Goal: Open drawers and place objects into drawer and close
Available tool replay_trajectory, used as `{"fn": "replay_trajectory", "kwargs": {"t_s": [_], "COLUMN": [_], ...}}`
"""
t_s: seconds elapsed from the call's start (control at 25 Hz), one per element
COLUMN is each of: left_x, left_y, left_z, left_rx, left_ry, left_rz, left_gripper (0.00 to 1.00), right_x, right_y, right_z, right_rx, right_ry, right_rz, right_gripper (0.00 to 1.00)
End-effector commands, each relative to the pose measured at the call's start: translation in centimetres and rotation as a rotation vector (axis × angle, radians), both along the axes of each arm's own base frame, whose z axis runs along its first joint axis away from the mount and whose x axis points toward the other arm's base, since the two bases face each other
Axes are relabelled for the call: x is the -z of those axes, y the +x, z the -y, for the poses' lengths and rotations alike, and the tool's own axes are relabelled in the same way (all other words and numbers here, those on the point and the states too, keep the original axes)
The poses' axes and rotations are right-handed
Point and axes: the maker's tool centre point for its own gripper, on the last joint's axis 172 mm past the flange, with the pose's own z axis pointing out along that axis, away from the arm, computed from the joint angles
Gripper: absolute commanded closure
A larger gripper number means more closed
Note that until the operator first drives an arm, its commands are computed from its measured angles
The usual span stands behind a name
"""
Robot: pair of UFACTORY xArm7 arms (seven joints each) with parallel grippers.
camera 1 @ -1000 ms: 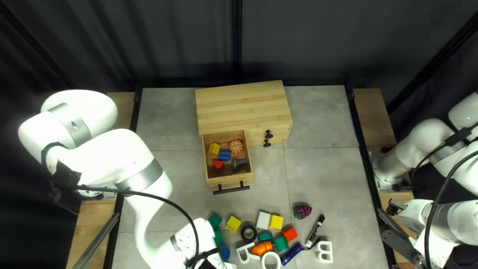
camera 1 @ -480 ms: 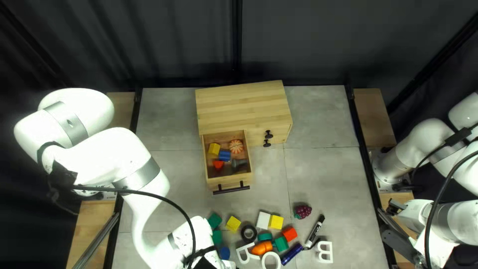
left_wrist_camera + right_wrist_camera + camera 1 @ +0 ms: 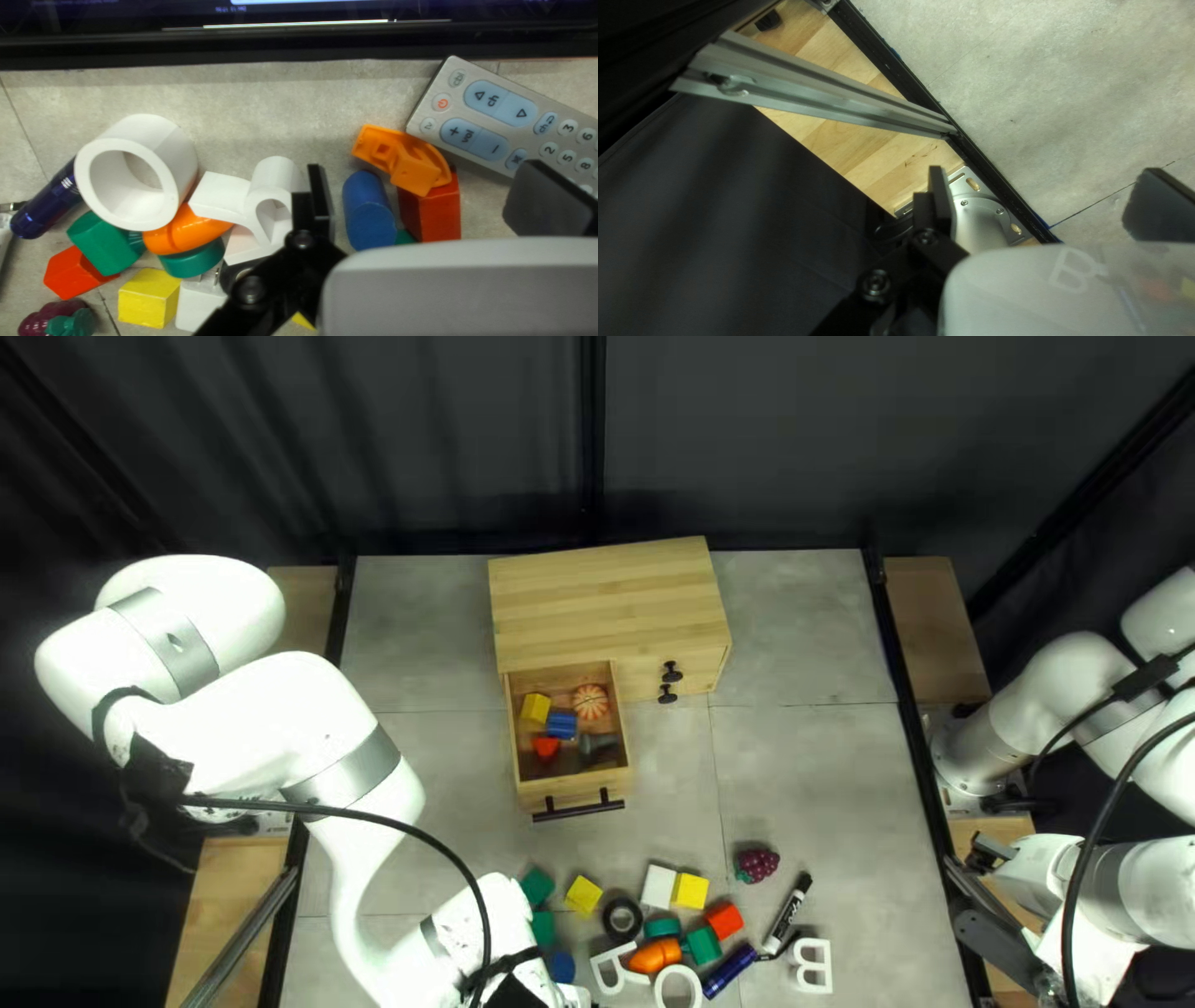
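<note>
So, your drawer (image 3: 575, 789) stands open below the cabinet (image 3: 604, 604), by the table's (image 3: 803, 759) far edge, and there's a decent load in: yellow block (image 3: 535, 709), striped ball (image 3: 590, 701), blue block (image 3: 562, 726), red wedge (image 3: 547, 747), dark grey piece (image 3: 600, 748). Plenty to go, though! Down along the near edge you've got the grapes (image 3: 757, 864), the black marker (image 3: 787, 912), white letters, more blocks and the remote (image 3: 486, 112). Your left tool (image 3: 426, 196) is over that near edge, spread wide and pinching nothing, with the blue cylinder (image 3: 369, 211) and orange clip (image 3: 408, 163) beneath its gap. Your right tool (image 3: 1041, 196) is parked at the right edge, spread and empty. I'd call it partly filled; more loading looks due, then the closing push.
</note>
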Motion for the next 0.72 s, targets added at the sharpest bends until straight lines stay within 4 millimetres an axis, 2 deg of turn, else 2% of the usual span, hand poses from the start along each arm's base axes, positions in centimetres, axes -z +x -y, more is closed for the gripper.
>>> {"fn": "replay_trajectory", "kwargs": {"t_s": [0.04,0.12,0.28,0.72], "left_x": [-0.5,-0.5,-0.4,1.6], "left_y": [-0.4,-1.5,-3.1,-3.1], "left_z": [1.6,2.7,3.3,2.1], "left_rx": [-0.025,0.015,0.095,0.192], "left_ry": [-0.018,-0.025,-0.017,0.014], "left_rz": [0.006,-0.007,-0.05,-0.129], "left_gripper": [0.0,0.0,0.0,0.0], "right_x": [0.0,0.0,0.0,0.0], "right_y": [0.0,0.0,0.0,0.0], "right_z": [0.0,0.0,0.0,0.0], "right_rx": [0.0,0.0,0.0,0.0], "right_ry": [0.0,0.0,0.0,0.0], "right_rz": [0.0,0.0,0.0,0.0], "right_gripper": [0.0,0.0,0.0,0.0]}}
